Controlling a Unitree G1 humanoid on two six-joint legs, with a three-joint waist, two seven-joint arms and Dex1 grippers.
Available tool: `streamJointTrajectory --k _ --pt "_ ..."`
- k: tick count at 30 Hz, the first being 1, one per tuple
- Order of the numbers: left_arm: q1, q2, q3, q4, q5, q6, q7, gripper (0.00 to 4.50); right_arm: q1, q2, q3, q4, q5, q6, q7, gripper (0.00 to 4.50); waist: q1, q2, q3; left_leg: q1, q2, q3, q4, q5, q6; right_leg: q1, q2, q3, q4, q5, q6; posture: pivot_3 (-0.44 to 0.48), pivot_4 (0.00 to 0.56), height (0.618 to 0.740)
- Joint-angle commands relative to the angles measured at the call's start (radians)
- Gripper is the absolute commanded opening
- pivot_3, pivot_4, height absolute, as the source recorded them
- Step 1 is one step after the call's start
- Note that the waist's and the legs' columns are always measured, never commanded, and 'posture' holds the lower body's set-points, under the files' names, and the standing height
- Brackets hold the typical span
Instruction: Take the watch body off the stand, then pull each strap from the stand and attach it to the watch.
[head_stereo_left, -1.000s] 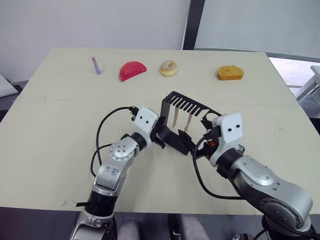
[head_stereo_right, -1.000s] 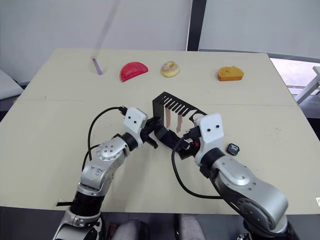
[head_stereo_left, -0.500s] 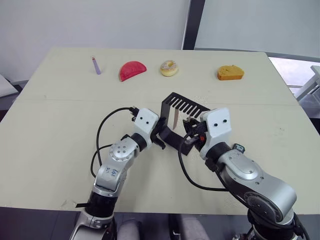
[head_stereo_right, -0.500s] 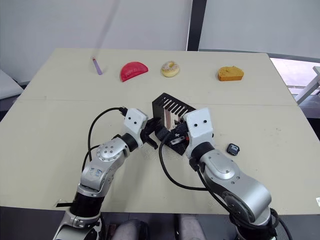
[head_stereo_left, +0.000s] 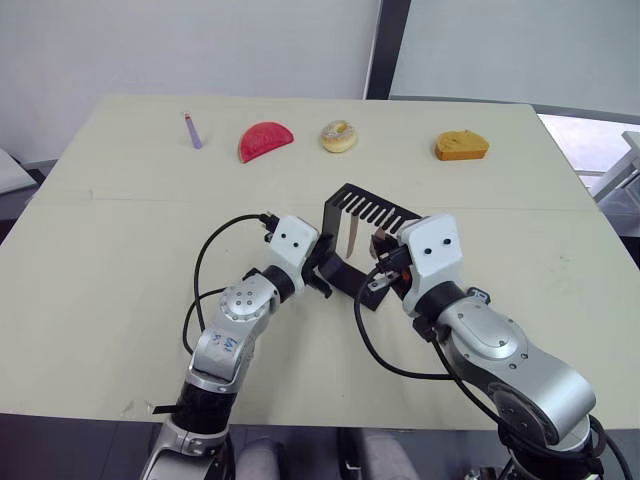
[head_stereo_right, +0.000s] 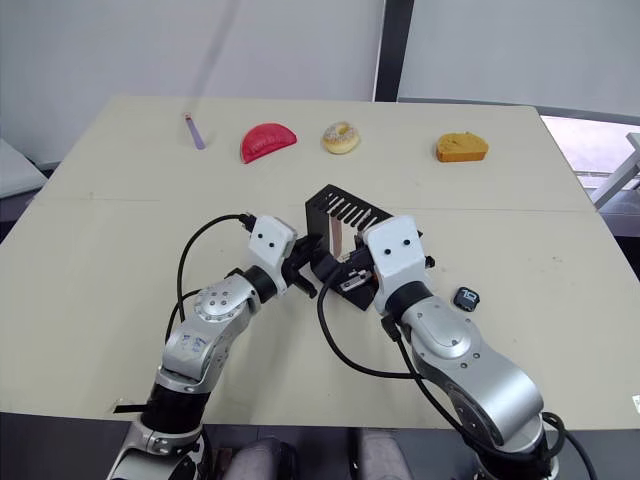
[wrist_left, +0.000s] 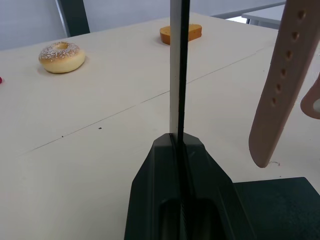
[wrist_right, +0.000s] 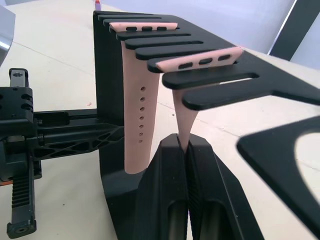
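The black stand (head_stereo_left: 368, 212) sits mid-table, and my left gripper (wrist_left: 177, 142) is shut on its thin upright edge. Two pale pink straps hang from the comb slots. The strap with holes (wrist_right: 140, 120) hangs free. My right gripper (wrist_right: 186, 142) is shut on the lower end of the other strap (wrist_right: 183, 117), whose top is still in its slot. In the head views the right gripper (head_stereo_left: 379, 264) is under the stand's top arm. The small black watch body (head_stereo_right: 466, 298) lies on the table to the right of the right arm.
Along the far side of the table lie a purple stick (head_stereo_left: 192, 131), a red slice (head_stereo_left: 265, 140), a donut (head_stereo_left: 338, 136) and a yellow cake piece (head_stereo_left: 461, 146). A seam in the table (head_stereo_left: 150, 200) runs across behind the stand.
My right gripper moved left from beside the stand's base to under the comb and went from open to shut on the nearer strap. The left gripper kept its hold on the stand.
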Motion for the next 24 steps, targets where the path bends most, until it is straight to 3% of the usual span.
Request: streamJointTrajectory --k 1,15,24 --pt "-0.023 -0.009 0.005 -0.021 -0.003 -0.017 -0.001 0.0 -0.016 0.0 -0.002 -0.07 -0.028 -0.005 0.023 0.08 -0.001 0.0 0.0 0.0 0.0 0.0 0.0 0.0 0.0 0.0 0.0 0.0 0.0 0.0 0.0 0.0 0.15 0.737" --pt "-0.029 -0.013 -0.001 -0.008 -0.001 -0.02 -0.006 0.0 0.019 -0.017 0.0 -0.084 -0.091 -0.024 0.09 0.08 -0.001 0.0 0.0 0.0 0.0 0.0 0.0 0.0 0.0 0.0 0.0 0.0 0.0 0.0 0.0 0.0 0.15 0.737" --pt "-0.034 -0.014 -0.003 -0.004 -0.002 -0.017 -0.01 0.0 0.113 -0.09 -0.044 -0.123 -0.074 -0.111 0.225 0.08 0.0 0.0 0.0 0.0 0.0 0.0 0.0 0.0 0.0 0.0 0.0 0.0 -0.001 0.0 0.0 0.0 0.15 0.737"
